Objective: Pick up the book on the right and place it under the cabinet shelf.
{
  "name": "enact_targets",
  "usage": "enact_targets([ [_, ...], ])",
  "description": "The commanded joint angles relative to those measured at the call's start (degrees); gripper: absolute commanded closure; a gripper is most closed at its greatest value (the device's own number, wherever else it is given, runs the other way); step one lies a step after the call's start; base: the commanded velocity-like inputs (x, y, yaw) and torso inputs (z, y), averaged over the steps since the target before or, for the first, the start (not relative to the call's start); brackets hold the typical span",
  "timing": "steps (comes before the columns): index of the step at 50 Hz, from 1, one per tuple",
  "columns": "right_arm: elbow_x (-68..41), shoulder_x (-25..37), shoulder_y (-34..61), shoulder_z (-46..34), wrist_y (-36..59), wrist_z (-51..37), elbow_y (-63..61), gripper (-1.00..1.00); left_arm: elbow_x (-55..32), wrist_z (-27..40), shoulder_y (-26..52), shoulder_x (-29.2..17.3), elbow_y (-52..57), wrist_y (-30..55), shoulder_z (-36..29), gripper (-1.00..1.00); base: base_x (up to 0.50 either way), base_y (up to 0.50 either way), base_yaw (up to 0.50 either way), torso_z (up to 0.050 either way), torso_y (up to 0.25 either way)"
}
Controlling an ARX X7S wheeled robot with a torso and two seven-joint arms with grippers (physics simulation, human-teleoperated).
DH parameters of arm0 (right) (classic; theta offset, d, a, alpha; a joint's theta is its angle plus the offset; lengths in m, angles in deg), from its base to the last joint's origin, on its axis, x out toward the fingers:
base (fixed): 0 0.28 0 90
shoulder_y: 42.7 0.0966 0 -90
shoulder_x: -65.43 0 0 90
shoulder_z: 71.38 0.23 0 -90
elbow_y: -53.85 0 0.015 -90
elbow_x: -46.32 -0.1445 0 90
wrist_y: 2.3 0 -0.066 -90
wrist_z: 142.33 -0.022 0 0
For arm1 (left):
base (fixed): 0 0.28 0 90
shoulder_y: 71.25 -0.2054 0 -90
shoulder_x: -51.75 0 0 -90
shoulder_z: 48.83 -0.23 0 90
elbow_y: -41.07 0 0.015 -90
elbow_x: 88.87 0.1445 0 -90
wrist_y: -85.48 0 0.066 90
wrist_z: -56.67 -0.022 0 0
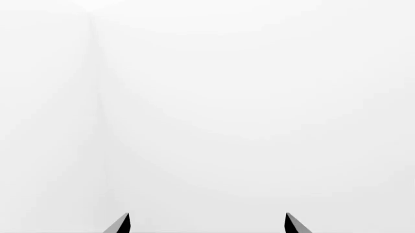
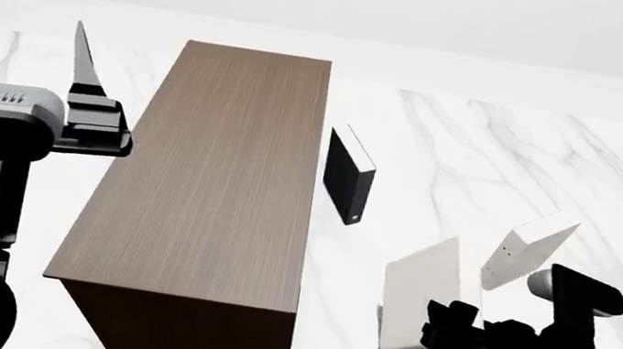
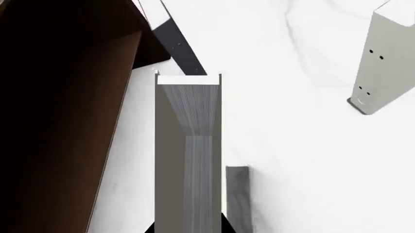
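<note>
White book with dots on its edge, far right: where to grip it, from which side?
Pinch the dotted white book across its thin thickness near the top edge, descending from above: it stands on end, broad covers exposed, bare table around it. The right gripper holds the other white book.

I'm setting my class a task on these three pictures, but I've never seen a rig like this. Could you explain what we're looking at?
This is a simulated two-armed robot. One picture looks down from a camera on its head; the other two come from cameras beside each gripper.

On the marble table lies a long brown cabinet. To its right stand a black book and a dotted white book.

The right gripper is shut on another book, the held white book, which is tilted. Its wrist camera looks along that book's pages.

The left gripper is open and holds nothing; its camera sees only blank white.
</note>
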Motion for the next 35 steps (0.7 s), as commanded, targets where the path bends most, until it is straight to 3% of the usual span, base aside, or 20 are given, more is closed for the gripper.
enact_targets([
  [1, 0.5, -3.0, 4.3, -1.2, 0.2, 2.2, 1.3, 1.0, -0.2, 0.2, 0.0, -0.2, -0.2, -0.2, 0.2, -1.0, 0.0, 0.0, 0.0, 0.0, 0.0],
  [35, -0.2, -9.9, 9.3, -5.1, 0.7, 7.8, 9.0, 1.0, -0.8, 0.6, -0.1, -0.6, -0.7, -0.6, 0.1, -1.0, 0.0, 0.0, 0.0, 0.0, 0.001],
])
